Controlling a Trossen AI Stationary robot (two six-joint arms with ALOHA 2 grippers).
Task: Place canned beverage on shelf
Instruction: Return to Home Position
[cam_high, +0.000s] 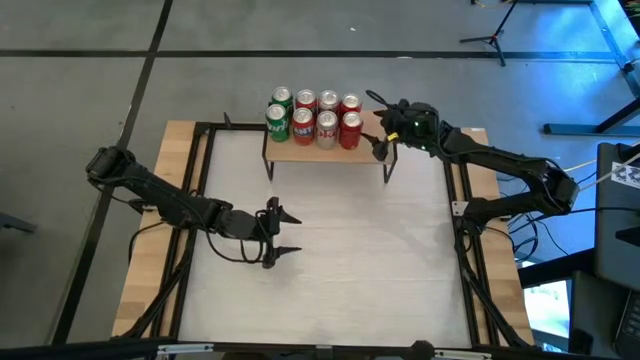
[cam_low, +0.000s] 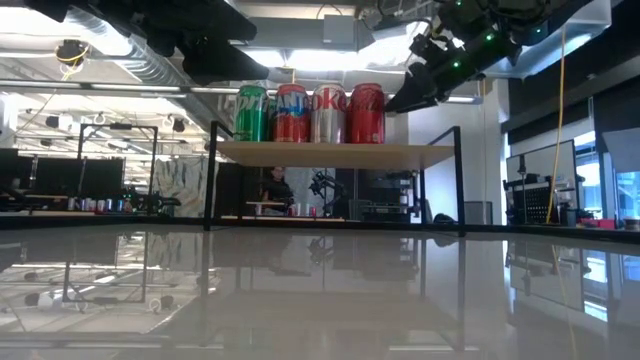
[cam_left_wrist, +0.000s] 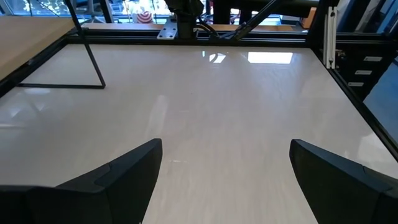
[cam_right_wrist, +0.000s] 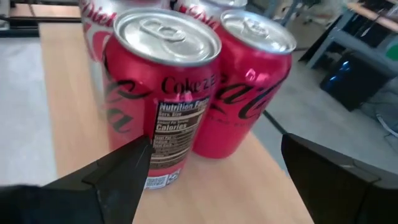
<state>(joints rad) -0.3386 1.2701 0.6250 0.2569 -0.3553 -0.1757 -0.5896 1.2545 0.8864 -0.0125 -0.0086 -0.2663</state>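
The shelf (cam_high: 300, 152) is a light-wood board on thin black legs at the table's far side; it also shows in the low view (cam_low: 330, 154). Several cans stand upright on it in two rows: green at the left (cam_high: 277, 122), red and silver beside them, and two red Coke cans at the right end (cam_high: 350, 128), the near one (cam_right_wrist: 165, 93) and the far one (cam_right_wrist: 249, 81). My right gripper (cam_high: 383, 143) is open at the shelf's right end, level with those cans, its fingers (cam_right_wrist: 118, 180) apart from them. My left gripper (cam_high: 290, 234) is open and empty over the table's middle.
A black metal frame (cam_high: 455, 210) runs along the table's edges. The shelf's black legs (cam_left_wrist: 93, 65) stand on the white table top. The wide white top (cam_left_wrist: 205, 124) lies between the shelf and the near edge. Equipment and a person show in the room beyond.
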